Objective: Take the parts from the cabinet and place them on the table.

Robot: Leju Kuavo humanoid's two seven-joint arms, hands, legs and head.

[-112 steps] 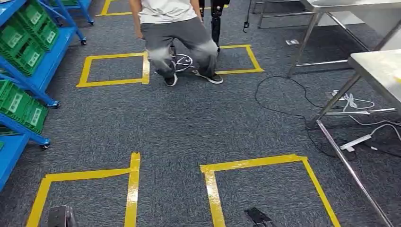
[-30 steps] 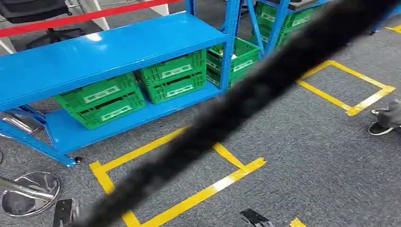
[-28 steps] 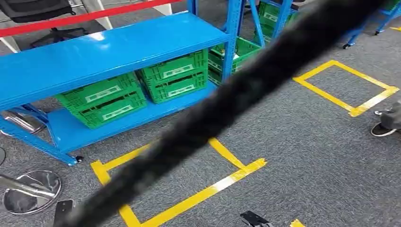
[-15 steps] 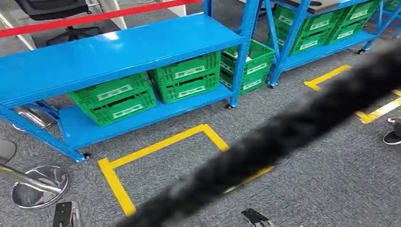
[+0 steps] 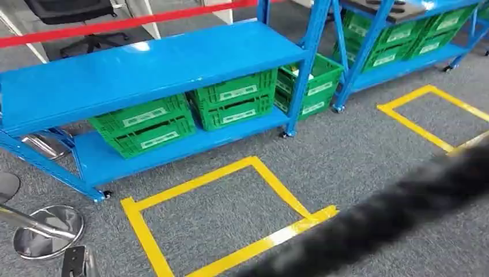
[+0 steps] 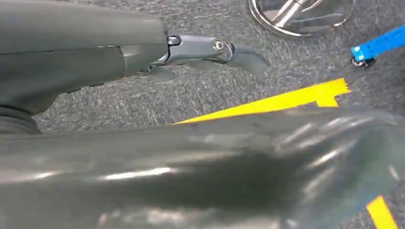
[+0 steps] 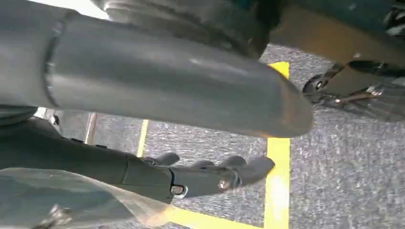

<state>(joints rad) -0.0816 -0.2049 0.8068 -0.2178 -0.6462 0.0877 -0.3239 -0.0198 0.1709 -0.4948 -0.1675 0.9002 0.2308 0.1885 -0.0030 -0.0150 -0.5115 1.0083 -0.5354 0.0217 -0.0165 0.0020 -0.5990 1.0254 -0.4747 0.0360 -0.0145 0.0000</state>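
Many green crates (image 5: 233, 99), two racks (image 5: 144, 63)

Open carpet ahead, rack beyond

Bare carpet (image 5: 357, 156) is seen from 12 to 3 o'clock; the blue rack (image 5: 144, 63) with green crates (image 5: 233, 98) blocks 11 to 12, a chrome base (image 5: 49, 231) stands at 9.

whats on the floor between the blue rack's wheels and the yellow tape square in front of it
Bare grey carpet separates the blue rack from the yellow tape square, as the head view shows.
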